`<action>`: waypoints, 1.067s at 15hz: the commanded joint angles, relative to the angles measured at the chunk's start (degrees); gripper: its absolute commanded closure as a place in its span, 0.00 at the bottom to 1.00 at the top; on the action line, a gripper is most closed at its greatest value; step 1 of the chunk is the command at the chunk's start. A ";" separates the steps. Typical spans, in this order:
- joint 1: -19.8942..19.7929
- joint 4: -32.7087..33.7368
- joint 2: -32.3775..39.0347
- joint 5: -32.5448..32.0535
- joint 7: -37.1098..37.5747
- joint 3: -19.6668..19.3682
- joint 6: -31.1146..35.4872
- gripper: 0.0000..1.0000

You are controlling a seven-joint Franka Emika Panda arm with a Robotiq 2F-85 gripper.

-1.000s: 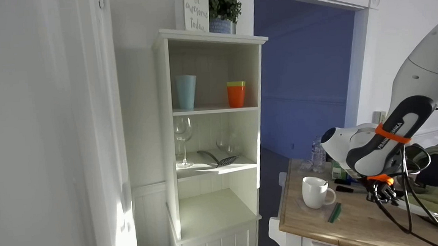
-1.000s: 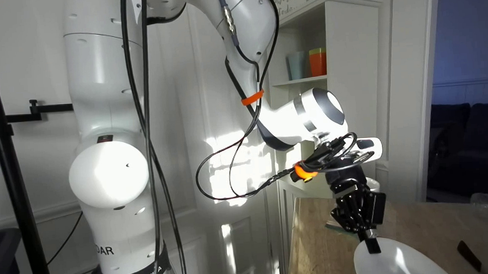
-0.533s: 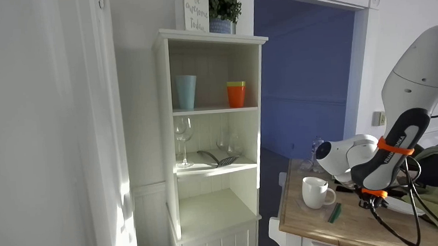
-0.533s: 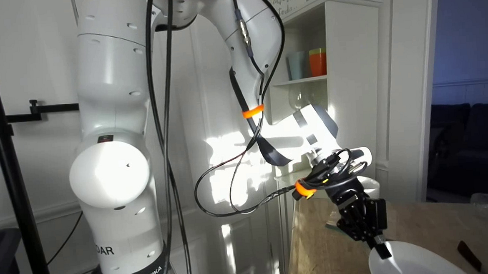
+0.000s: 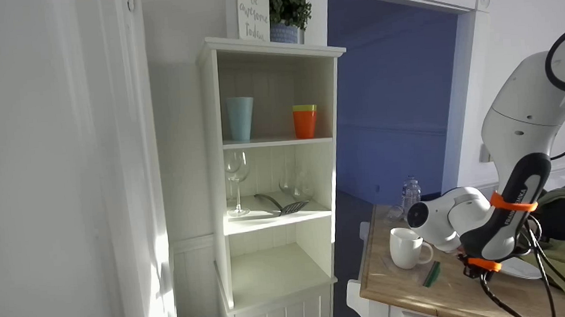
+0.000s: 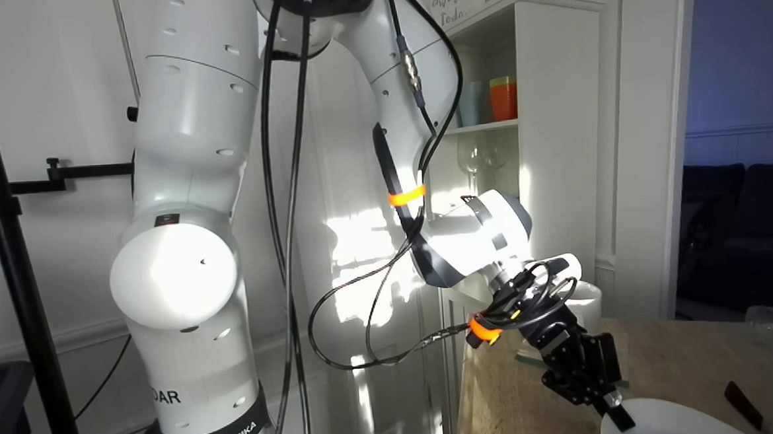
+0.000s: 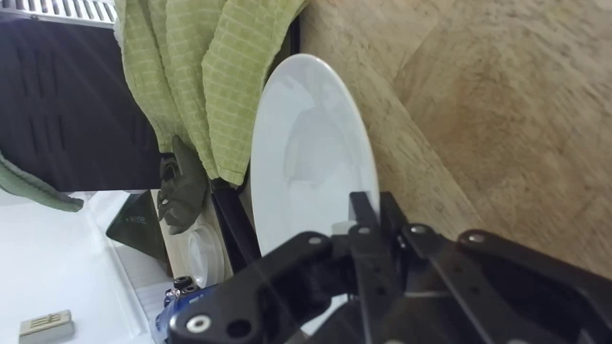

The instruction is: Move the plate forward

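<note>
The white plate fills the middle of the wrist view, its near rim between my fingers. My gripper is shut on this rim, with one finger over the upper face and the other against the underside. In an exterior view the plate shows at the bottom edge, partly cut off, with my gripper on its rim. In an exterior view the plate is partly hidden behind the arm and cables. I cannot tell whether it touches the table.
The wooden table also bears a white mug, a green-edged bag and bottles. A green towel, a black handle and a dark appliance lie beyond the plate. Black markers lie nearby.
My gripper and the plate have moved together, lower and nearer the table. The plate shifts left in an exterior view and looks flatter. The grip on the rim stays.
</note>
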 commanded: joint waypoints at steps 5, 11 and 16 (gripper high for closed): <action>-1.18 1.00 2.69 -4.75 2.78 1.39 0.46 0.98; -1.38 1.07 2.97 -5.59 2.62 1.62 0.79 0.98; -1.45 1.11 2.79 -7.08 3.24 1.68 0.69 0.46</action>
